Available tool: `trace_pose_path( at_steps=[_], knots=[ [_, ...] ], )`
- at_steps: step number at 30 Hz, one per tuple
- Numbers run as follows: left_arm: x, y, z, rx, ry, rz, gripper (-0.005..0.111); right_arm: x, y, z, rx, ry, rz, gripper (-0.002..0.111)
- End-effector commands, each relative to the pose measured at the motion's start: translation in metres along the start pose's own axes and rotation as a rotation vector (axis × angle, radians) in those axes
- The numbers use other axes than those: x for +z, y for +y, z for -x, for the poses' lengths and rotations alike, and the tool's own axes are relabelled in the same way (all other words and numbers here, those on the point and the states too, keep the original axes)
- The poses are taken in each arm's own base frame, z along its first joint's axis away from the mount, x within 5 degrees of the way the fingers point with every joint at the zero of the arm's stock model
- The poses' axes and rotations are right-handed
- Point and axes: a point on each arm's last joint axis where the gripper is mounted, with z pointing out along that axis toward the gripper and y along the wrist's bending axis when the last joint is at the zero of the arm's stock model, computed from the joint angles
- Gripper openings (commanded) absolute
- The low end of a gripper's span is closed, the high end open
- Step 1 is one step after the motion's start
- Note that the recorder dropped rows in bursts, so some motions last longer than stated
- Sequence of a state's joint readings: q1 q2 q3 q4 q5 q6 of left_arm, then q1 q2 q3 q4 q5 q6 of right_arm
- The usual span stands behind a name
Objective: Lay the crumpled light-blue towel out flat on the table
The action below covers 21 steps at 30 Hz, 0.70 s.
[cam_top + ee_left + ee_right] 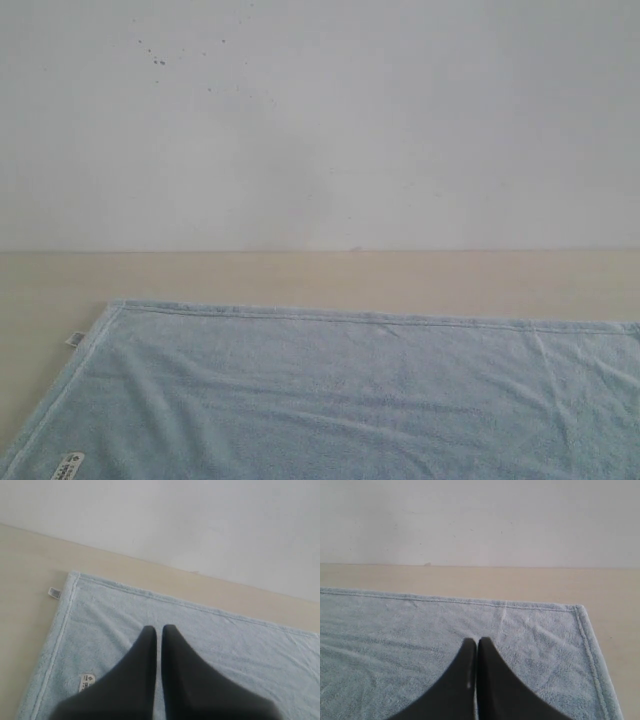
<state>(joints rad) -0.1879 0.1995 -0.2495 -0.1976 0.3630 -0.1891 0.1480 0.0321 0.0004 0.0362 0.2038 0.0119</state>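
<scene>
Left gripper [159, 628], right gripper [477, 640]: closed, empty

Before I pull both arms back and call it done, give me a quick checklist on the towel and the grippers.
1. towel lying flat on the table, only faint wrinkles: ok.
2. far hem straight, not folded over: ok.
3. far-left corner and far-right corner opened out: ok.
4. Near edge of the towel flat: out of frame, cannot tell.
5. left gripper shut, no cloth pinched: ok.
6. right gripper shut, no cloth pinched: ok.
</scene>
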Motion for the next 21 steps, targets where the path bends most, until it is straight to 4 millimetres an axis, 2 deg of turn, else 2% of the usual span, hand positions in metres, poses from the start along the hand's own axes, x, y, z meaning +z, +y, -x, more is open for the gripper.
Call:
trace_pose_path(
  at_steps=[1, 5, 12, 14, 16, 21],
  knots=[
    [-0.011, 0.002, -0.008, 0.014, -0.069, -0.034, 0.004, 0.0, 0.0, 0.001, 0.006, -0.015, 0.003, 0.0],
    [-0.013, 0.008, -0.021, 0.028, -0.094, -0.037, 0.004, 0.0, 0.0, 0.001, 0.006, -0.015, 0.003, 0.0],
    [0.001, 0.022, -0.049, 0.038, -0.099, -0.013, 0.004, 0.0, 0.0, 0.001, 0.006, -0.015, 0.003, 0.0],
    [0.003, 0.024, -0.052, 0.069, -0.129, -0.013, 0.004, 0.0, 0.0, 0.001, 0.006, -0.015, 0.003, 0.0],
    [0.002, 0.023, -0.046, 0.114, -0.192, -0.02, 0.004, 0.0, 0.0, 0.001, 0.006, -0.015, 0.003, 0.0],
    [0.003, 0.023, -0.047, 0.253, -0.188, -0.006, 0.004, 0.0, 0.0, 0.001, 0.006, -0.015, 0.003, 0.0]
  ],
)
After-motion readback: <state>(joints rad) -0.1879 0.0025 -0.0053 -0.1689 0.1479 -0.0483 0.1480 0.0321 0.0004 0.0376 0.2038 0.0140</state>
